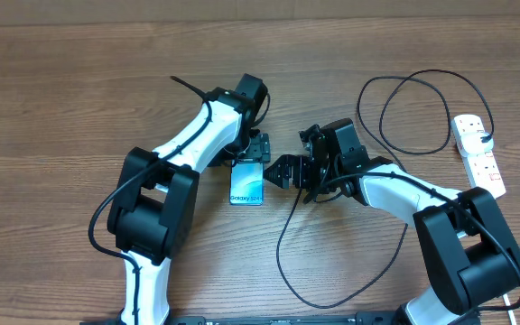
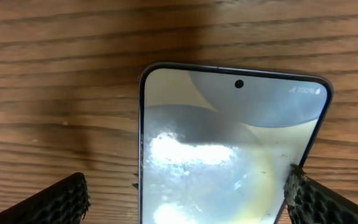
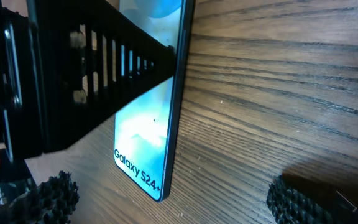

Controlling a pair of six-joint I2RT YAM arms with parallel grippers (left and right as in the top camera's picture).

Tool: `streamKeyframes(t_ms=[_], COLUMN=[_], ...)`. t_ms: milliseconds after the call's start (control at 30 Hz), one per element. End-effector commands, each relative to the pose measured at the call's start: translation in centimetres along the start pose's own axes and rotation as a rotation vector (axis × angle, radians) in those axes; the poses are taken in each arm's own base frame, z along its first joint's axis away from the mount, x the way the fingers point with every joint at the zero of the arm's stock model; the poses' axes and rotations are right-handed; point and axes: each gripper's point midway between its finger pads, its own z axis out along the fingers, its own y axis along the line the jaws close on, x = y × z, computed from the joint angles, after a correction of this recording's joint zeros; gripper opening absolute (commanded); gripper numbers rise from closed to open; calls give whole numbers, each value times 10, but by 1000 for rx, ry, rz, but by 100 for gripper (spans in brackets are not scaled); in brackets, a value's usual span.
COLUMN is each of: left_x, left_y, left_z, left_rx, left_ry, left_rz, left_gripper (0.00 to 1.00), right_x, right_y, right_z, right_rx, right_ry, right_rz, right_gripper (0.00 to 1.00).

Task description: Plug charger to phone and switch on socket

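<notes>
The phone (image 1: 247, 187) lies flat on the wooden table, its light blue screen up and "Galaxy S24+" at its near end. My left gripper (image 1: 251, 155) is open over the phone's far end. In the left wrist view (image 2: 185, 202) its fingers straddle the phone (image 2: 229, 143); the right finger touches its edge. My right gripper (image 1: 278, 171) is open and empty just right of the phone (image 3: 145, 130), at its middle. The charger cable (image 1: 279, 248) loops under my right arm; its tip is hidden. The socket (image 1: 478, 153) lies at the far right.
A black plug (image 1: 486, 137) sits in the socket's far outlet. The cable makes one loop behind my right arm (image 1: 413, 77) and a wider one toward the table's front edge. Both arm bases stand at the front.
</notes>
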Motion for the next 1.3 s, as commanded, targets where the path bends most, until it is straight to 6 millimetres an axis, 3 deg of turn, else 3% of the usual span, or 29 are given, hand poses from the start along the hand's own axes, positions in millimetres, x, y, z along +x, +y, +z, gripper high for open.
streamKeyframes(t_ms=[0,500,667,933,1167,1267], left_x=[2,12,11,5,-5,-4], left_y=[-3,-24,-22,-1,29,28], left_z=[11,24,24,23,23,23], left_rx=[-21,15,13,-39,-44,1], left_ry=[12,37,38,38,61,85], left_rz=[27,155,150,102,25,33], left_gripper=[95,93,80,78,80,82], right_x=[-3,-4,-3,-3,-3,-3], right_y=[4,4,3,3,3,3], right_z=[-5,-5,-5,-5,-5,-5], right_rx=[-5,-4,-4,-3,-3,-3], right_ry=[-16,-16,-16,-14,-13,-13], right_rz=[-24,-24,-24,-22,-22,-22], right_gripper=[100,100,100,100,100,100])
